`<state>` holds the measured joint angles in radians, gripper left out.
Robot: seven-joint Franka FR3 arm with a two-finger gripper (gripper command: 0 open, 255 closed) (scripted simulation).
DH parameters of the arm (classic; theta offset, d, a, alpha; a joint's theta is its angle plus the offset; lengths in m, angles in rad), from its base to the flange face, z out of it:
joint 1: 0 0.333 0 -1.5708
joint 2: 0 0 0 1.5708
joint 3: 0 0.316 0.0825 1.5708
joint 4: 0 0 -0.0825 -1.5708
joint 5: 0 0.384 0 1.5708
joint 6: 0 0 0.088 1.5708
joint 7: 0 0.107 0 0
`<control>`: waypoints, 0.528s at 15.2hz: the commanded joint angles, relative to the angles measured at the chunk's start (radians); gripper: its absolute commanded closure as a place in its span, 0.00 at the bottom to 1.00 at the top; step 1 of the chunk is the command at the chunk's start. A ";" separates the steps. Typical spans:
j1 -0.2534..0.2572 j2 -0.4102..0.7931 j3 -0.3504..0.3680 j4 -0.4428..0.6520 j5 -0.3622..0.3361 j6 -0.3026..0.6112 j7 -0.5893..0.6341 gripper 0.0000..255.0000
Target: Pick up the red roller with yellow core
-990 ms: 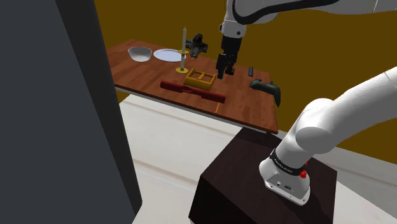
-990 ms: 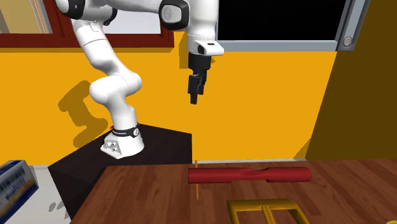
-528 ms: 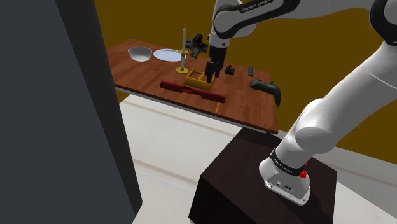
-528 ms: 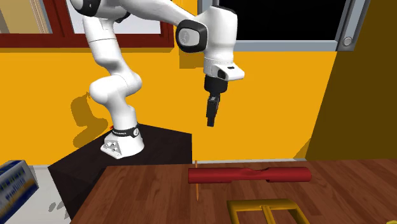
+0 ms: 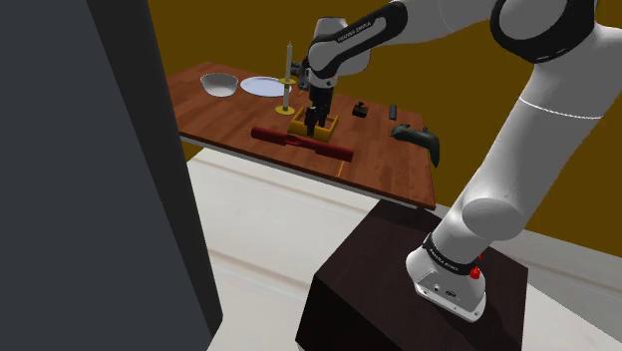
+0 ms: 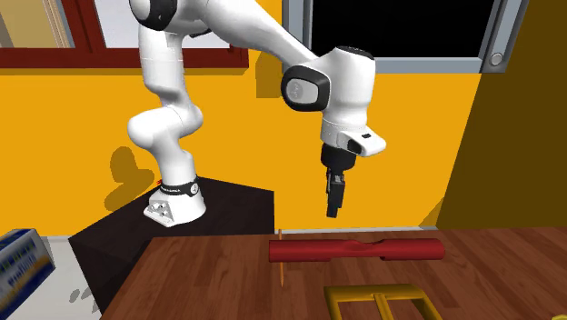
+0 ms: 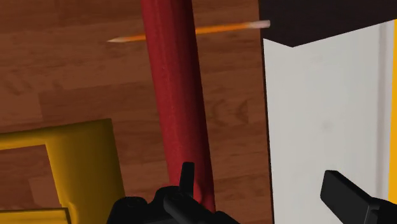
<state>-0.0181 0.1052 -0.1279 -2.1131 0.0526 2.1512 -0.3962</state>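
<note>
The tool (image 7: 257, 178) was open, its two black fingers well apart and holding nothing. It hung pointing down well above the tabletop (image 5: 384, 160). Compared with half a second earlier, the tool (image 6: 333, 207) had come lower and moved toward the second exterior view's right, so that it stood over the red roller (image 6: 354, 249). In the shoulder view the tool (image 5: 315, 122) had shifted left onto the yellow tray (image 5: 296, 127).

The roller (image 7: 175, 95) had not moved. It lay flat on the brown wood near the table's edge, just beside the tray (image 7: 89, 165), with one finger above its near end. An orange pencil (image 7: 216, 28) lay crosswise at its far end.

Further along the tabletop stood a candlestick (image 5: 288, 85), a plate (image 5: 262, 87) and a bowl (image 5: 219, 84). Yellow walls (image 6: 82, 118) enclosed the room, and a window (image 6: 400, 27) showed a black area.
</note>
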 commanded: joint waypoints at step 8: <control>-0.029 0.305 0.012 0.236 0.039 0.082 -0.104 0.00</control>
<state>-0.0457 0.3869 -0.1180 -1.8982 0.0899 2.2289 -0.4957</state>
